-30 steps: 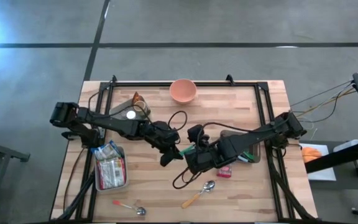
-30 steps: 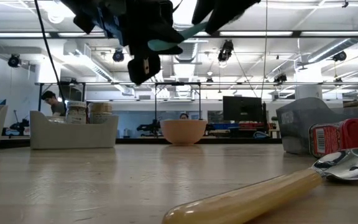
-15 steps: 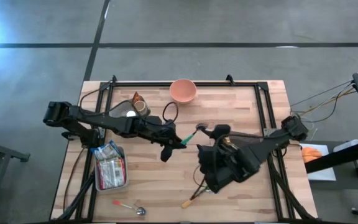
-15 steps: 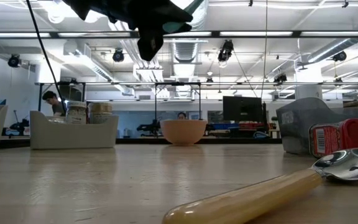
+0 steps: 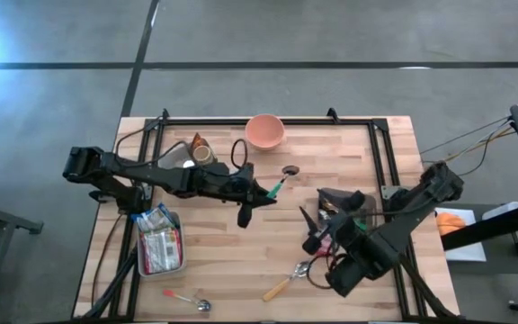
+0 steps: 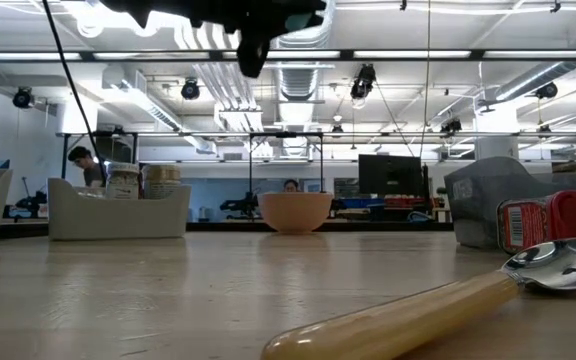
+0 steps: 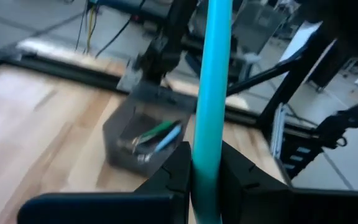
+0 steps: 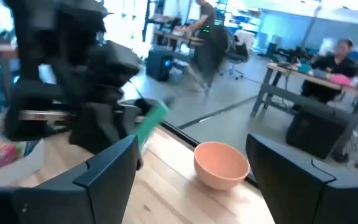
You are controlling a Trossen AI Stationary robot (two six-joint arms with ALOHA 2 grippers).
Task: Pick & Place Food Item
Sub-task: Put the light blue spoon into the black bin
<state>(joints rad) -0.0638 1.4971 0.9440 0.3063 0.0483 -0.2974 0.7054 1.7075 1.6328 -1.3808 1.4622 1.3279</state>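
My left fingers grip a teal-handled spoon, apparently above the desk. My right fingers stand open, empty.

Pale butcher-block wood on the table, planks jointed and matt, the grain plain to see. The bowl is smooth salmon plastic with a soft sheen. Up front, the spoon shows a honey-brown handle, glossy like varnished wood, and a polished metal bowl throwing back the lights. The left gripper is matt black, its fingers pressed on a smooth teal spoon handle that gleams like plastic. The grey tray looks like dull plastic, holding shiny crinkled wrappers. The right gripper wears the same matt black finish.
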